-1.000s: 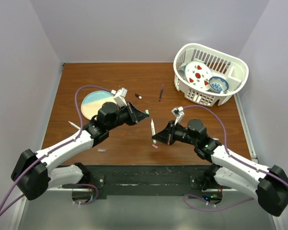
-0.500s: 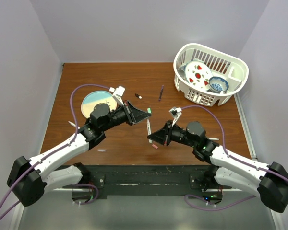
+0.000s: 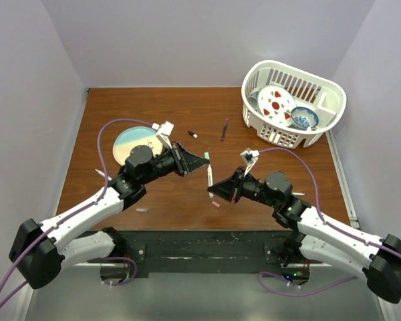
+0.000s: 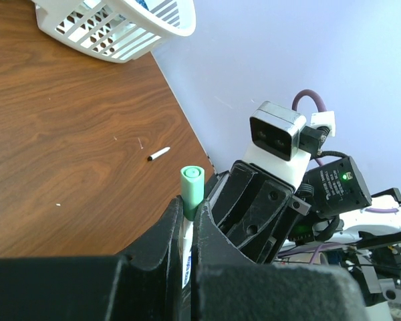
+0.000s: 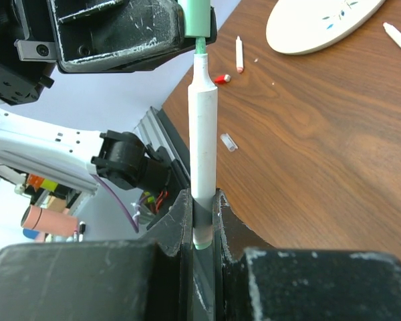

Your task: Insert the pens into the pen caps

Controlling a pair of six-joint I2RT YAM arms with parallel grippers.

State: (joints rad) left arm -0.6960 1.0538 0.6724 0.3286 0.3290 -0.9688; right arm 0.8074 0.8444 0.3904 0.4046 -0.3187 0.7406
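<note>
Gripping green cap [image 4: 192,190], left hand [image 3: 201,160]; right hand [image 3: 214,192] clamps white pen [image 5: 202,134], tip at cap mouth.

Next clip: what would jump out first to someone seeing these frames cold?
Both arms meet above the middle of the table: the left gripper pinches a green cap, the right gripper a white pen, its green tip at the cap's mouth. A white basket of dishes sits at the far right corner.

I can't make out any readable words, labels, brand names, numbers or signs anywhere here.
</note>
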